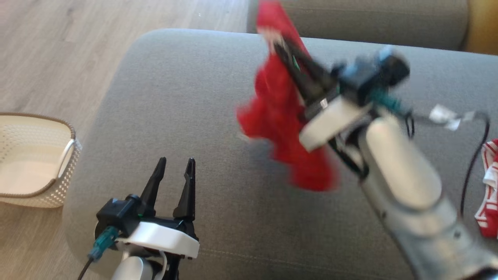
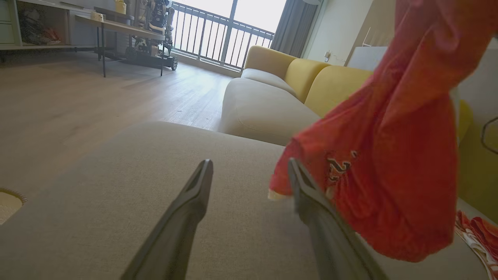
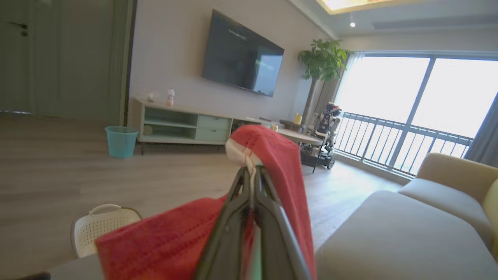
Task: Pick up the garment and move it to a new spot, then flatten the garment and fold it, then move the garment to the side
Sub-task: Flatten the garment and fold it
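Observation:
The garment (image 1: 278,112) is red cloth with white trim, and it hangs bunched in the air above the grey sofa cushion (image 1: 175,97). My right gripper (image 1: 277,43) is shut on its upper edge, blurred with motion. In the right wrist view the shut gripper (image 3: 253,169) pinches a white-edged fold of the garment (image 3: 272,155), which drapes down both sides of the fingers. My left gripper (image 1: 175,162) stands open low over the cushion's front left, apart from the cloth. In the left wrist view the garment (image 2: 393,155) hangs just right of the open gripper (image 2: 249,165).
A white perforated basket (image 1: 35,155) stands on the wooden floor left of the cushion. A second red and white cloth (image 1: 490,186) lies at the cushion's right edge. Yellow and beige sofa seats (image 2: 272,101) lie beyond. A black cable (image 1: 472,155) trails along my right arm.

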You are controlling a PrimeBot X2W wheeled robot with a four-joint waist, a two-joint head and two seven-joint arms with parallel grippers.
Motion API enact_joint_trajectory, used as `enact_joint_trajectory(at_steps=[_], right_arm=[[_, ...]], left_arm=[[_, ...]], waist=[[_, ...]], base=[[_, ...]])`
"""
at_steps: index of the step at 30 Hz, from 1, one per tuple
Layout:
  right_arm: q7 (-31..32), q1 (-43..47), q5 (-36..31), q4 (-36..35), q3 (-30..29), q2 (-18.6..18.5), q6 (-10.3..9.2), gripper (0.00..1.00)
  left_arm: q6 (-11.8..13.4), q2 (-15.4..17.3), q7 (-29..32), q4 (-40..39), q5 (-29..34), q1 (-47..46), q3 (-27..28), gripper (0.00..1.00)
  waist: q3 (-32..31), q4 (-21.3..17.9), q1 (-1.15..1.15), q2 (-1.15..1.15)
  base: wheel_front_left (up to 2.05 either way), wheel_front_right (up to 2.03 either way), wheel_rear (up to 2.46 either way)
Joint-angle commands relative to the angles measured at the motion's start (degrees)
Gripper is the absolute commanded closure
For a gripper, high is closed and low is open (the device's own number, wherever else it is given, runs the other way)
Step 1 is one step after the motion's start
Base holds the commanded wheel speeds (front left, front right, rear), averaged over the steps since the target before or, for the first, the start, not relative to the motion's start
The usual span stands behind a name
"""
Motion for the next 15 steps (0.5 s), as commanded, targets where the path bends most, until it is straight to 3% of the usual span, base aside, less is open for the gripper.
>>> enact_joint_trajectory(at_steps=[1, 5, 8, 12, 15], right_arm=[[-0.7, -5.1, 2.8, -2.1, 1.2, 0.8, -0.02, 1.00], [-1.8, -10.8, 7.7, -0.8, -0.3, 0.8, -0.02, 1.00], [-1.9, -12.5, 9.0, 2.2, -5.3, 0.8, -0.02, 1.00], [-0.8, -5.4, 9.5, 6.2, -14.9, 0.8, -0.02, 1.00], [0.1, 3.4, 6.3, 10.0, -23.6, 0.8, -0.02, 1.00]], left_arm=[[0.7, 0.1, -0.4, -1.6, -0.2, -1.3, 1.5, 0.00], [1.2, 0.1, -0.4, -1.6, -0.5, -0.5, 1.3, 0.00], [1.5, 0.1, -0.4, -1.8, -0.5, 0.3, 1.1, 0.00], [1.8, 0.1, -0.4, -2.3, -0.8, 0.6, 1.4, 0.00], [1.7, 0.1, -0.4, -2.7, -1.1, 0.2, 1.8, 0.00]], waist=[[-0.9, 1.0, 0.00, 0.00], [-1.6, 1.8, 0.00, 0.00], [-1.9, 2.2, 0.00, 0.00], [-1.1, 2.3, 0.00, 0.00], [0.7, 1.8, 0.00, 0.00]], base=[[0.00, 0.00, 0.00], [0.00, 0.00, 0.00], [0.00, 0.00, 0.00], [0.00, 0.00, 0.00], [0.00, 0.00, 0.00]])
